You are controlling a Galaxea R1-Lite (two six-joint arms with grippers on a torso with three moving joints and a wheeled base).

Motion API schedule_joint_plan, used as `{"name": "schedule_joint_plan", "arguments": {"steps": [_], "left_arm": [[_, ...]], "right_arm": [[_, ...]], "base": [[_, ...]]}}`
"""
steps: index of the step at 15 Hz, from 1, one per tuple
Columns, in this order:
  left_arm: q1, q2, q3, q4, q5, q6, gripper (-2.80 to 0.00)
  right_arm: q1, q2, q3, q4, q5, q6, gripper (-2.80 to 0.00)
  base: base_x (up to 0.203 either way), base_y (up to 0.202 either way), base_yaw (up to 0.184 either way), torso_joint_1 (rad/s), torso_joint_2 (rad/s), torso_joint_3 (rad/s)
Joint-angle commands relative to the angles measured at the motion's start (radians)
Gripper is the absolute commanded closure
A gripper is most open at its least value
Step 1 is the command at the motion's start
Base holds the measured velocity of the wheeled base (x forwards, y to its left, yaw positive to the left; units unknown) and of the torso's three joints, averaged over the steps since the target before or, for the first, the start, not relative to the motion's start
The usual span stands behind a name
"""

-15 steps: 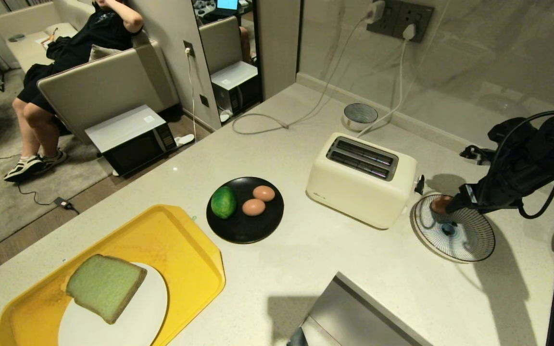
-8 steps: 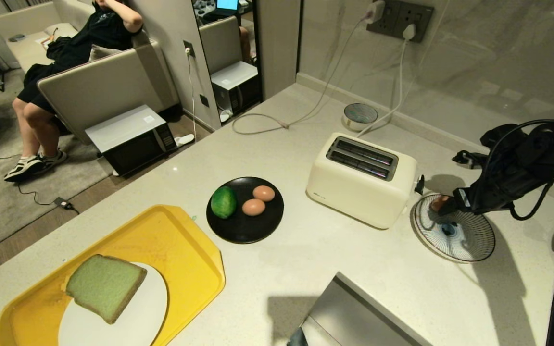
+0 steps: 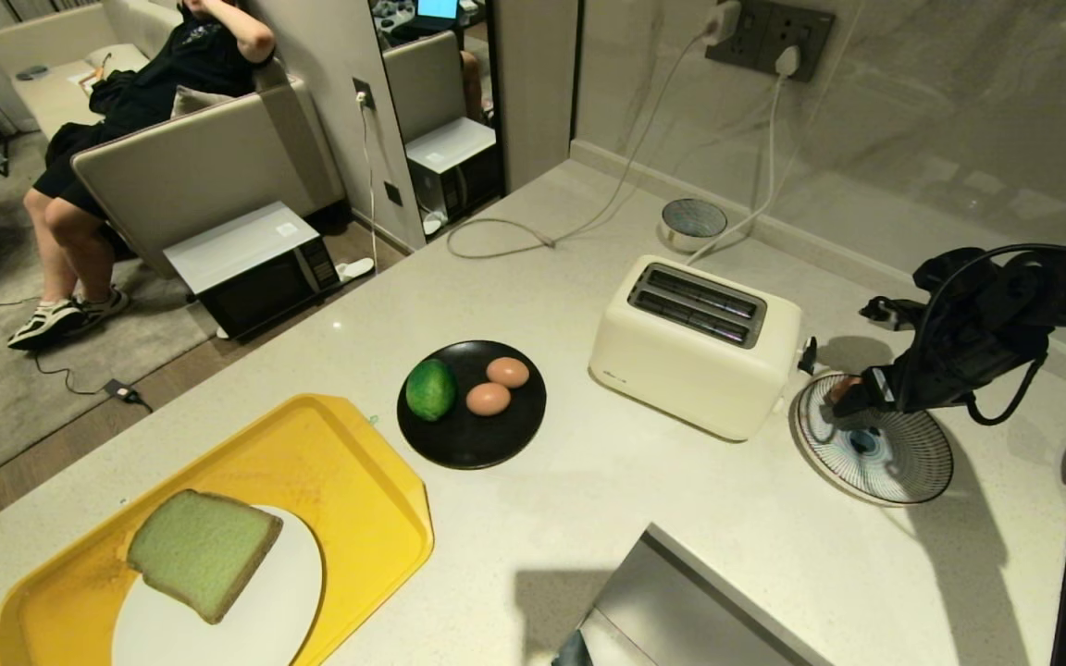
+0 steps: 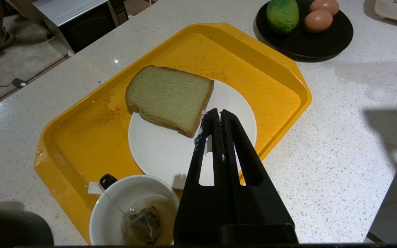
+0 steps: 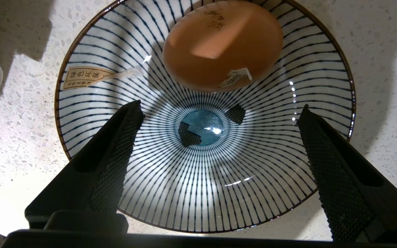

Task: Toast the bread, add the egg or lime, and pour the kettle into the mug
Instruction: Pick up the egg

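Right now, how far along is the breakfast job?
Done: one egg lies in the striped bowl, and the right hand is open above it. Not done: the bread sits untoasted on the white plate, the toaster slots are empty. What looks like the kettle is partly in view.

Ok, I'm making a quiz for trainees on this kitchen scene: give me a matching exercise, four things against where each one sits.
Things:
1. bread
2. lime
3. egg near the right pincer
4. teabag

Places:
A. in the blue-striped bowl
B. on the black plate beside two eggs
C. in the white mug
D. on the white plate in the yellow tray

Pairs: 1-D, 2-B, 3-A, 4-C
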State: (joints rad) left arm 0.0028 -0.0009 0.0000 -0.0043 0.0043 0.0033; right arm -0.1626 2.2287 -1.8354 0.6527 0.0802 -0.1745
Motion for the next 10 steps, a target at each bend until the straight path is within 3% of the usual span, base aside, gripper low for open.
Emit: {"name": "schedule_joint_plan", "arguments": {"steps": [1, 10], "left_arm": [[0.000, -0.001, 0.000, 0.000, 0.000, 0.000, 0.00], [0.000, -0.001, 0.000, 0.000, 0.000, 0.000, 0.00]], "right_arm": [[0.001, 0.011, -0.002, 0.004, 0.001, -0.002, -2.80], [0.012, 0.024, -0.046, 0.004, -0.002, -0.002, -2.80]], "base": [[0.000, 0.000, 0.000, 0.000, 0.00, 0.000], [0.000, 0.000, 0.000, 0.000, 0.00, 0.000]]}}
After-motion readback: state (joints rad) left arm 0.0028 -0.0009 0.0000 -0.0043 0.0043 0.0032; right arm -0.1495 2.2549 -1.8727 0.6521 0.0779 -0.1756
